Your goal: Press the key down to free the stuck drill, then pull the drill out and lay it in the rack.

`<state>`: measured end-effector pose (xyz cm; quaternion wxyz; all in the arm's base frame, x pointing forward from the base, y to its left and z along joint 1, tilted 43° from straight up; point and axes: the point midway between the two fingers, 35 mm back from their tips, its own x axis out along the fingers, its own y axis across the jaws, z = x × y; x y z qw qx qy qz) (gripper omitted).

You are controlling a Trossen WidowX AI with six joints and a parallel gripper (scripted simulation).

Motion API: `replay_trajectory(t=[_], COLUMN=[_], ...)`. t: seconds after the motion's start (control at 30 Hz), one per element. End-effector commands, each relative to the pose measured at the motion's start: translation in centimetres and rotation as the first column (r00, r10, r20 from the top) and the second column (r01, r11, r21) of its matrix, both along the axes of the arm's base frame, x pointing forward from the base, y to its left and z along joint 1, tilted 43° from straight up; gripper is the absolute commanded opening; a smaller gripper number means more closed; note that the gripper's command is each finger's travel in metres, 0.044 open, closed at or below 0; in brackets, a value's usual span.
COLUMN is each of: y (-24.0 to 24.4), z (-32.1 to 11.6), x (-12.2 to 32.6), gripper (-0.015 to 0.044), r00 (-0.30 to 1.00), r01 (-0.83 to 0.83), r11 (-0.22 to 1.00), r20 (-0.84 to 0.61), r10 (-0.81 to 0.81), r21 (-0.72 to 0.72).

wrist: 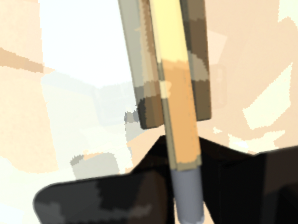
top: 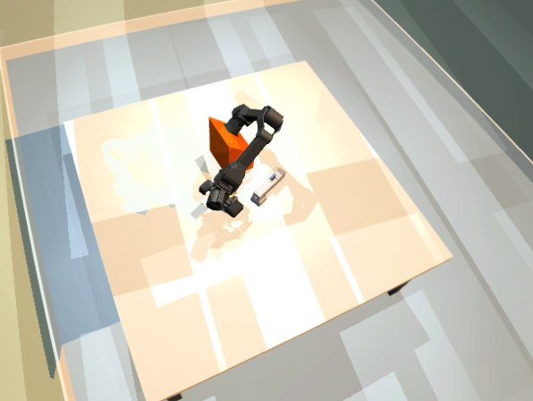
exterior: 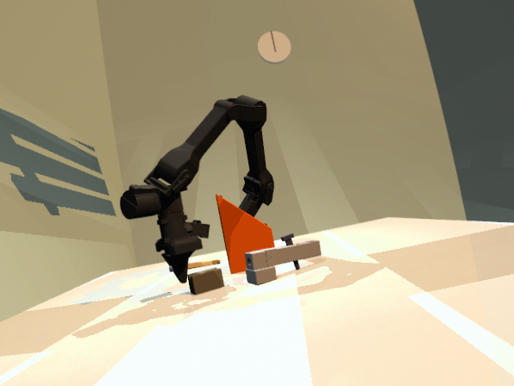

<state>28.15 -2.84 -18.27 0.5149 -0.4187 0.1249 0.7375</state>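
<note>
My gripper is shut on the drill, an orange-yellow rod with a grey end. It holds the drill above the table, roughly level. The rack, a brown grooved block, stands on the table. In the wrist view the drill passes over the rack, nearly in line with its groove; a gap between them shows in the exterior view. The gripper hides the rack in the top view. The grey holder stands apart, with the dark key through it.
An orange wedge-shaped block stands at the arm's base, behind the rack and holder. The holder is on the arm's other side from the open left part of the table. Strong light patches and shadows cross the tabletop.
</note>
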Motion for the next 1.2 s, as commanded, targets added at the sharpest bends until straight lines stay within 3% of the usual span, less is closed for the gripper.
replay_trajectory(t=[0.0,0.6,1.17], y=[0.4,1.9,1.5], z=[-0.3,-1.9,-1.5], x=[0.0,-0.3,-0.2], gripper=[0.0000,0.0000,0.0440], r00=[1.000,1.000,1.000], r01=[0.007,0.007,0.003], r11=[1.000,1.000,1.000], r20=[-0.001,-0.001,0.003], r10=[-0.007,-0.007,-0.003], r21=[0.005,0.006,0.002])
